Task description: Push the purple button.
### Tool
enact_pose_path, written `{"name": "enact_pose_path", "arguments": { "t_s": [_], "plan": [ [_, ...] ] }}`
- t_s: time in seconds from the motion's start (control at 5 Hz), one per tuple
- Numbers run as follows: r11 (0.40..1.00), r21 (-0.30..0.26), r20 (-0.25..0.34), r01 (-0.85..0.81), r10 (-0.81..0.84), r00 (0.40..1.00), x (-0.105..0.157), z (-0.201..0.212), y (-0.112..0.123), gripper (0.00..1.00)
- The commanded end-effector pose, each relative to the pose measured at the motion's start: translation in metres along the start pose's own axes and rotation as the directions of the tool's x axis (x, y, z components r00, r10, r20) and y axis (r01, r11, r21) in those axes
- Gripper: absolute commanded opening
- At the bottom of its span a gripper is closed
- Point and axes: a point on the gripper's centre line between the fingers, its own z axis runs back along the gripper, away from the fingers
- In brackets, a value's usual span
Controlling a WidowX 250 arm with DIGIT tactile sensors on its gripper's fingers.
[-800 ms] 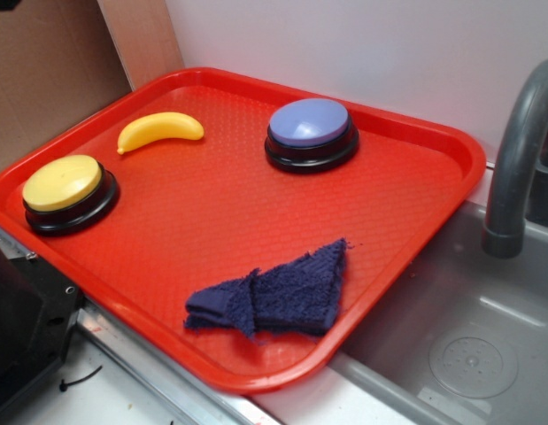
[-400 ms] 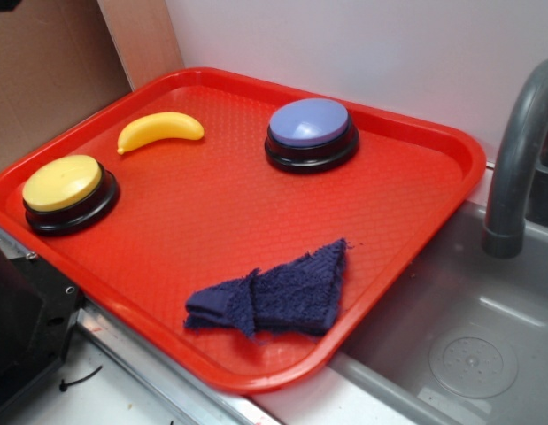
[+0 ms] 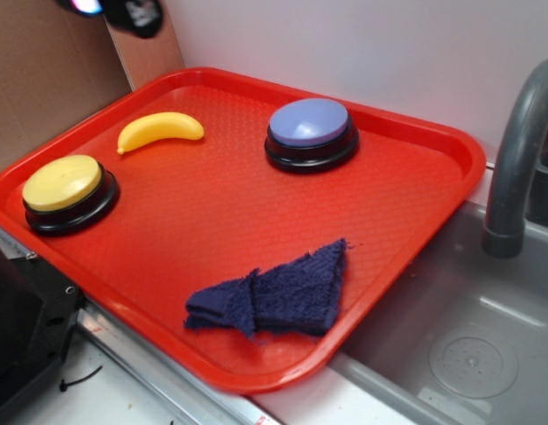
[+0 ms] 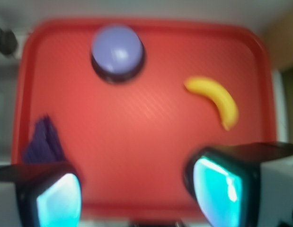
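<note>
Claw (image 4: 137,189) spread wide, empty, well short of upright, dome-up purple button (image 3: 311,133).

Tray (image 3: 415,190): red plastic, fine pebbled grid texture on the floor, smoother semi-gloss rim.
Purple button (image 3: 309,122): smooth matt lavender plastic dome; base glossy black plastic with bright highlights.
Yellow button (image 3: 63,182): same build, matt yellow top, shiny black base.
Banana (image 3: 160,129): smooth yellow plastic look, slight sheen.
Cloth (image 3: 278,292): dark purple-blue terry, rough looped pile, frayed edge, matt.
Faucet (image 3: 521,150): grey, smooth, dull satin finish; plastic or metal, cannot tell.
Sink (image 3: 468,345): grey, smooth, faintly reflective.
Fingers (image 4: 217,189): black housing, glossy cyan-lit pads; blurred in wrist view.
Backing left (image 3: 43,80): brown cardboard, matt.
</note>
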Motion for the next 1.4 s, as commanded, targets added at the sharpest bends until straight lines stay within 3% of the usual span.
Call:
{"name": "enact_pose_path", "arguments": {
  "t_s": [0.0,0.2,0.4,0.6,1.2],
  "plan": [
    [1.0,-0.004,0.049,0.004,-0.003,0.999,0.008,0.01,-0.002,1.0],
    [1.0,-0.004,0.049,0.004,-0.003,0.999,0.008,0.01,-0.002,1.0],
    [0.996,0.009,0.036,0.085,-0.085,0.996,0.035,-0.017,-0.003,1.0],
    [0.997,-0.035,0.087,0.074,-0.071,0.994,0.06,-0.042,-0.01,1.0],
    [0.989,0.003,0.146,-0.148,0.146,0.979,0.089,-0.082,-0.004,1.0]
  ]
}}
